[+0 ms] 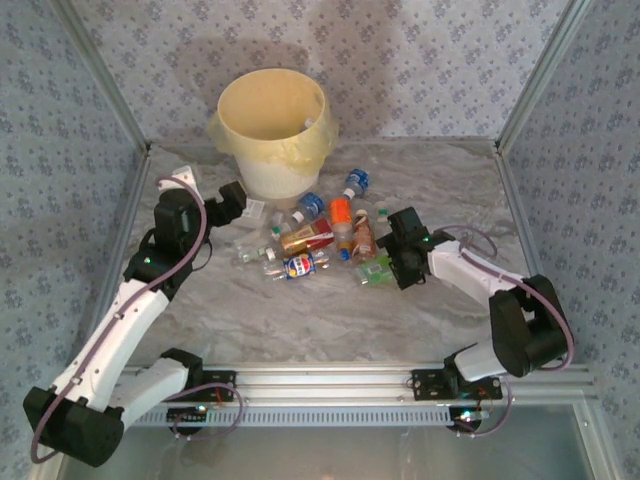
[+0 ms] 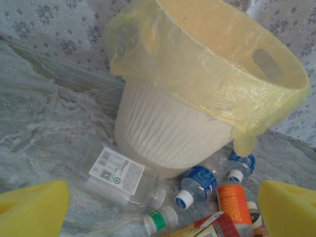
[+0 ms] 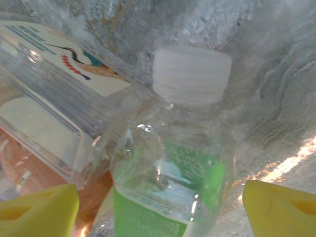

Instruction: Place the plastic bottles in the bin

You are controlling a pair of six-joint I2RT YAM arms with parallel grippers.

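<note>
Lying beside one bin (image 1: 268,182), roughly ten plastic bottles (image 1: 305,237) (several overlapping)

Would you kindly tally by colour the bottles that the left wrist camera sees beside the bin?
Blue-label bottles: 2
Orange bottle: 1
White-label clear bottle: 1
Red-and-gold-label bottle: 1
Green-collared bottle: 1
Brown bottle: 1
Total: 7

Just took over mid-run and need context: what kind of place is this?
Probably a staged robot test booth: patterned backdrop walls on metal framing, a marble-look tabletop, and a mounting rail at its near edge.
</note>
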